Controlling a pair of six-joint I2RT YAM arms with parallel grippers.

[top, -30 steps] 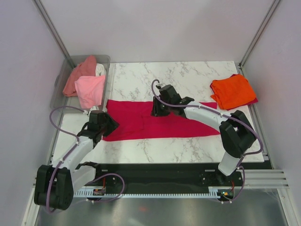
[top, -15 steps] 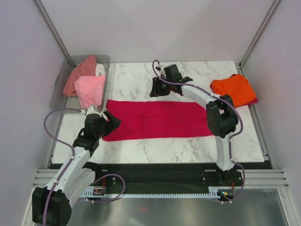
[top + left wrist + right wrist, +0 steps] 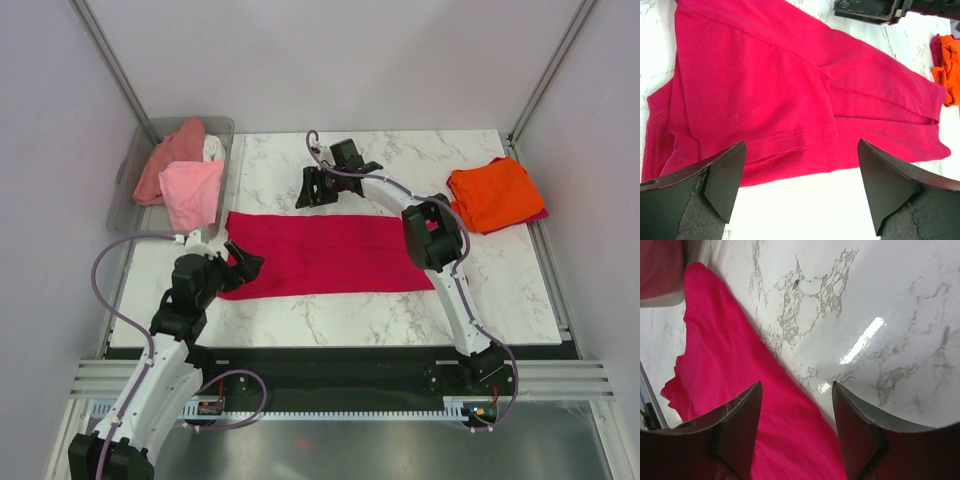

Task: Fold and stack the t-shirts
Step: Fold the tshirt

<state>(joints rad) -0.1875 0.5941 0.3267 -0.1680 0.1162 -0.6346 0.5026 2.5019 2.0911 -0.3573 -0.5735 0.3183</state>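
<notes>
The crimson cotton t-shirt (image 3: 325,255) lies on the white marble table (image 3: 400,160), folded into a long narrow band. The left gripper (image 3: 802,165) hovers over its left end, fingers spread wide and empty; the right gripper (image 3: 797,405), also spread and empty, is near its far edge. One bright orange t-shirt (image 3: 493,192) seems finished at the right. Crosswise folds, stacking, and the pink tees (image 3: 190,190) in the clear grey bin (image 3: 123,188) are left
</notes>
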